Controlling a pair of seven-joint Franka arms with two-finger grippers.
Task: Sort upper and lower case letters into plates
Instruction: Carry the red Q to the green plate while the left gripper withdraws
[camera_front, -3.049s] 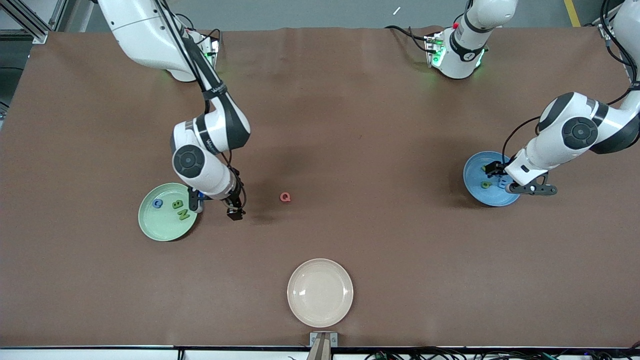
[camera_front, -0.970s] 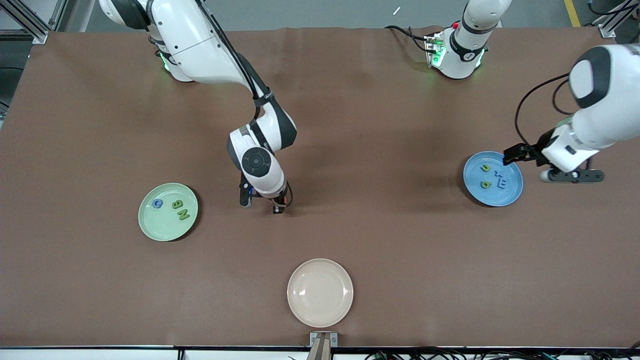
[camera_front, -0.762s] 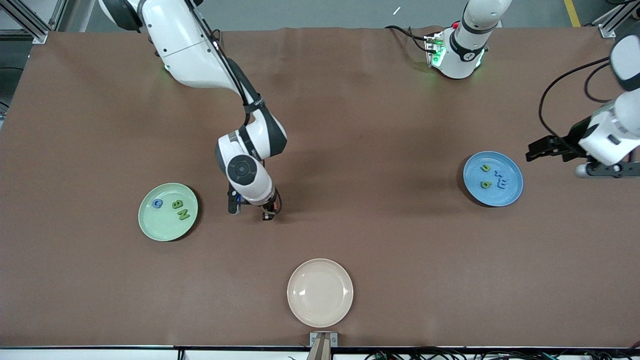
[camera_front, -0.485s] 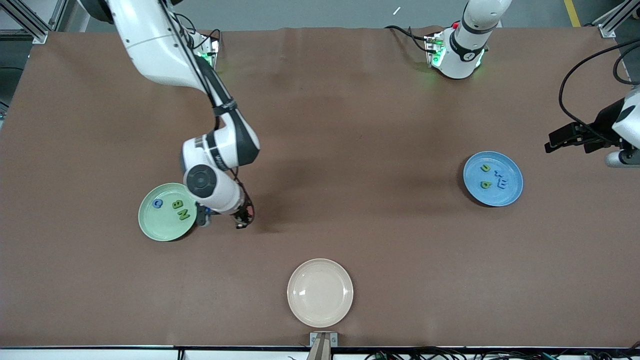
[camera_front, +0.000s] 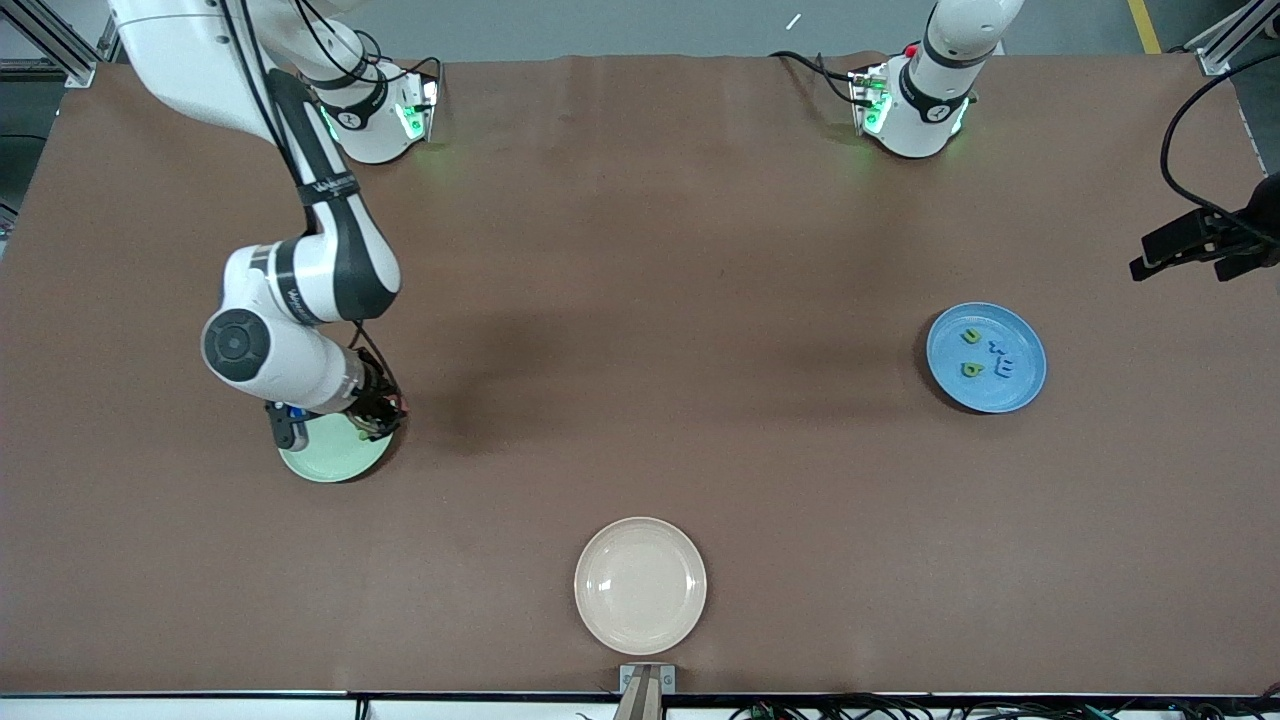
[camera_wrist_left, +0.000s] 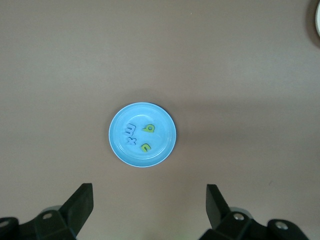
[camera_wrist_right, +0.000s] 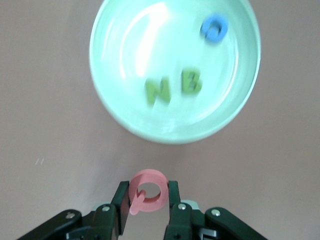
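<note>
Pink letter Q (camera_wrist_right: 146, 191): pinched flat between the two black fingers (camera_wrist_right: 120, 202) of the right gripper (camera_wrist_right: 146, 206), one pad on each outer edge.
Right gripper in the front view (camera_front: 372, 412): over the mint green plate's rim, at about the plate's 2 o'clock in that view; its wrist and forearm cover most of the plate.
Right gripper state: clenched on the pink letter Q, which hangs clear of the table.
Mint green plate (camera_wrist_right: 127, 47): toward the right arm's end of the table; only its lower crescent (camera_front: 330, 463) shows in the front view.
Mint plate contents: a green N (camera_wrist_right: 158, 91) and a green B (camera_wrist_right: 191, 81) side by side, and a blue ring-shaped letter (camera_wrist_right: 214, 28) apart from them near the rim; all look blurred in the right wrist view.
Left gripper (camera_wrist_left: 149, 205): fingers spread wide and released, nothing between them; it hangs high above the brown table cover (camera_front: 650, 250).
Left gripper in the front view (camera_front: 1195, 245): at the frame's 3 o'clock edge, at the left arm's end of the table.
Sky blue plate (camera_front: 948, 376): toward the left arm's end of the table, well apart from the mint plate.
Blue plate contents: two small green letters (camera_front: 971, 352) and two blue letters (camera_front: 1001, 359), one of the blue ones an x.
Cream-white plate (camera_front: 640, 585): at the front view's 6 o'clock, nearest that camera, between the two ends of the table.
</note>
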